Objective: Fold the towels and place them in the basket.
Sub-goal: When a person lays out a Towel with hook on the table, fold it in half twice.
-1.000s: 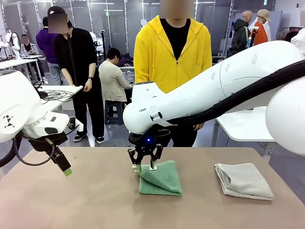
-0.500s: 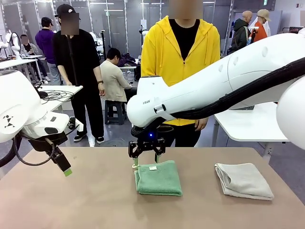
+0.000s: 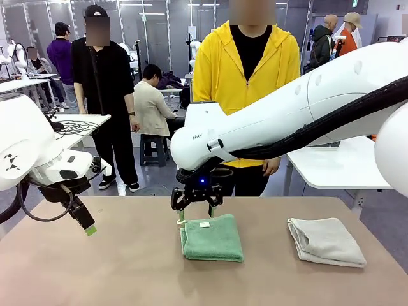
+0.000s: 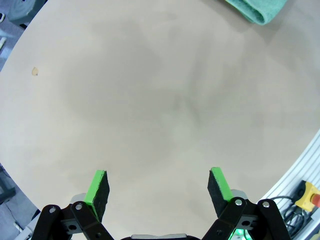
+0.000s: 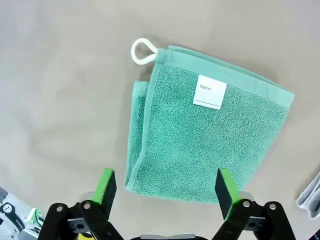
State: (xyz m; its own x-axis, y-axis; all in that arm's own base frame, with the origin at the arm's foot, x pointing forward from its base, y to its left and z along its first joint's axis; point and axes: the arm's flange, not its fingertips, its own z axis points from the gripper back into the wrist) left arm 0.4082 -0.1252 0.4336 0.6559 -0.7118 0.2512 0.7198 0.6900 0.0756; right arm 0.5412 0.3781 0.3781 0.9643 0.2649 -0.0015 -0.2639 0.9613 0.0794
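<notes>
The right gripper (image 3: 196, 210) hangs just above the far edge of the green towel (image 3: 212, 238), its jaws spread wide and holding nothing. In the right wrist view the right gripper (image 5: 163, 189) has one green pad to each side of the towel's near end, and the green towel (image 5: 210, 135) lies flat on the desk (image 5: 65, 90) straight ahead of the jaws. It is folded into a thick, roughly square pad of looped terry with a smooth woven band along its far edge. A small white label (image 5: 209, 92) printed "Name" sits near that band, and a white cord loop (image 5: 142, 51) pokes out from the far corner beyond the left pad.

Well off to the right of these jaws lies a second folded towel, the off-white towel (image 3: 325, 241), soft and slightly rumpled, with rounded folds. Nothing stands between the two towels; the desk there is a bare, matte tan surface.

The left gripper (image 4: 159, 187) hovers over bare desk with jaws wide and empty. Far ahead of them, at the upper edge, a corner of the green towel (image 4: 257, 9) shows. A small brownish speck (image 4: 35, 71) marks the surface off to the left.

Beyond the desk, behind the right gripper, stands a person in a yellow hooded jacket (image 3: 245, 76).
</notes>
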